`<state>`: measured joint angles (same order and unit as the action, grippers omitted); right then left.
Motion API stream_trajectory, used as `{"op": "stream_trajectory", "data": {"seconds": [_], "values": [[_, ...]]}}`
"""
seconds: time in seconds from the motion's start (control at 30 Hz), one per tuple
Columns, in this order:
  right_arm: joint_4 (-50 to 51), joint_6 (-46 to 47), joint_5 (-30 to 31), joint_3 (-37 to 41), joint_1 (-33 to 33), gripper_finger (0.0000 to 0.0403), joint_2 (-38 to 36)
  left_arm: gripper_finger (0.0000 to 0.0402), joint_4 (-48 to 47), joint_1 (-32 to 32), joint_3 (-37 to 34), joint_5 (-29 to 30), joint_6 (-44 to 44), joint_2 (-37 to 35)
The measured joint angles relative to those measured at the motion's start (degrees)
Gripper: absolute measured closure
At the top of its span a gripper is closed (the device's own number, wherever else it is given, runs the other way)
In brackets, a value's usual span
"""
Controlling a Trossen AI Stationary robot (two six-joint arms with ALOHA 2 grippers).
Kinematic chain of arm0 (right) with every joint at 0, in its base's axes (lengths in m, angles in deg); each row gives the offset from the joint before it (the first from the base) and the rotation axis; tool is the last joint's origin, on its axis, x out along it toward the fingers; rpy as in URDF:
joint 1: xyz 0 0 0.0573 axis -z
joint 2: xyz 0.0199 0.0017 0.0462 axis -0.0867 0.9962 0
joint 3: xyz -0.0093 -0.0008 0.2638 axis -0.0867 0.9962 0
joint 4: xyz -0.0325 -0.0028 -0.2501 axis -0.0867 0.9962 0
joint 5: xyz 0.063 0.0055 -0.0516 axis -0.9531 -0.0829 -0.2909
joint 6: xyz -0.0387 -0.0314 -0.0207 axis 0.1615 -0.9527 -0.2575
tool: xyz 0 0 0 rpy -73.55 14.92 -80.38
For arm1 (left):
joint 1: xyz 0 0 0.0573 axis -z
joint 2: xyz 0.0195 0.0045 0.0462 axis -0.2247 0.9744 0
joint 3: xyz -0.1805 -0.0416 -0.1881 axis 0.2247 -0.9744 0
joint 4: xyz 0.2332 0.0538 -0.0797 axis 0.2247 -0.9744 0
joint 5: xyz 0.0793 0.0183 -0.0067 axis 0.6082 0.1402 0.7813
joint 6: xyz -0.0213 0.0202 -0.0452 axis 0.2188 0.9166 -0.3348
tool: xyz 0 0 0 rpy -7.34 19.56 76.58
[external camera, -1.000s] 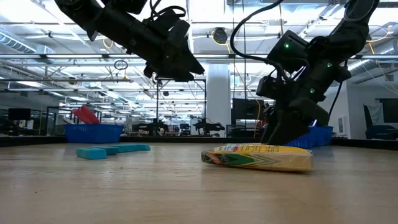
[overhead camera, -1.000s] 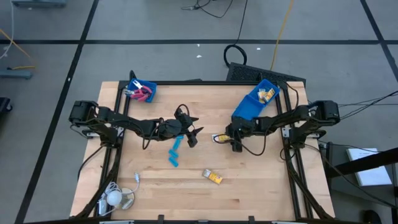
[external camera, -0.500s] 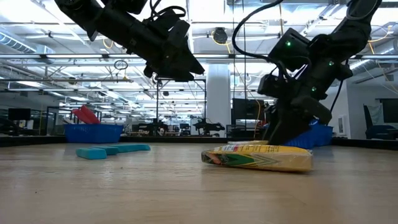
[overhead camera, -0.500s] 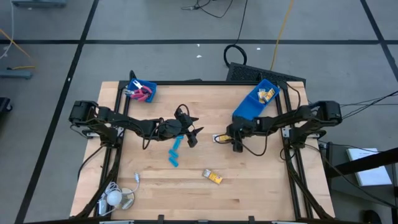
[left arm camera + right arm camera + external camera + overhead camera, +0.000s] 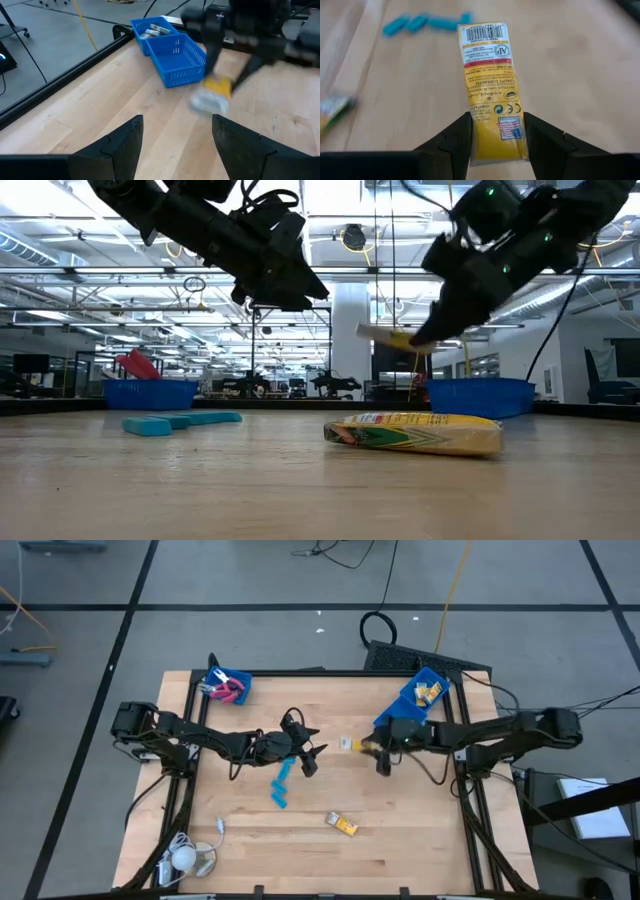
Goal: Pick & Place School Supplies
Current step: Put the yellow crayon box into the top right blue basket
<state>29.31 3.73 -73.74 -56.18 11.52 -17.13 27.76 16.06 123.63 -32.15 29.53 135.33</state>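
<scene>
**Q:** Yellow packet (image 5: 492, 90) — where is it, and how is it held?

**A:** It is pinched at one end between the fingers of the right gripper (image 5: 372, 747), and its free end sticks out forward. The low view shows it lifted clear of the wooden table (image 5: 400, 830).

**Q:** What lies near that gripper?

**A:** Just behind it stands a blue bin (image 5: 410, 708) with packets inside. A second packet (image 5: 342, 824) lies on the table, nearer the front edge.

**Q:** And farther off?

**A:** The left gripper (image 5: 312, 757) hangs above the table centre with its fingers spread and nothing between them. Light-blue pieces (image 5: 281, 784) lie just beside it. Well beyond, a second blue bin (image 5: 228, 686) holds pink-handled pliers (image 5: 230, 690).
</scene>
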Motion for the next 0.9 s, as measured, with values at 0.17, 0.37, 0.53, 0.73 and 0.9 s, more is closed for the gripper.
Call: {"op": "stream_trajectory", "data": {"seconds": [0.17,0.37,0.53,0.73,0.9], "values": [[7.7,5.5,7.2,-0.1,3.5,0.0248,-9.1,0.0162,0.0,0.0,0.0,0.0,0.0,0.0],[22.4,10.1,20.7,-0.1,10.2,0.0248,-18.5,0.0162,0.0,0.0,0.0,0.0,0.0,0.0],[32.1,14.6,30.7,-0.1,17.7,0.0248,-22.2,0.0163,0.0,0.0,0.0,0.0,0.0,0.0],[36.2,18.2,32.4,-0.1,27.9,0.0248,-21.6,0.0162,0.0,0.0,0.0,0.0,0.0,0.0],[36.9,21.7,32.1,-0.1,36.2,0.0248,-18.3,0.0162,0.0,0.0,0.0,0.0,0.0,0.0]]}}
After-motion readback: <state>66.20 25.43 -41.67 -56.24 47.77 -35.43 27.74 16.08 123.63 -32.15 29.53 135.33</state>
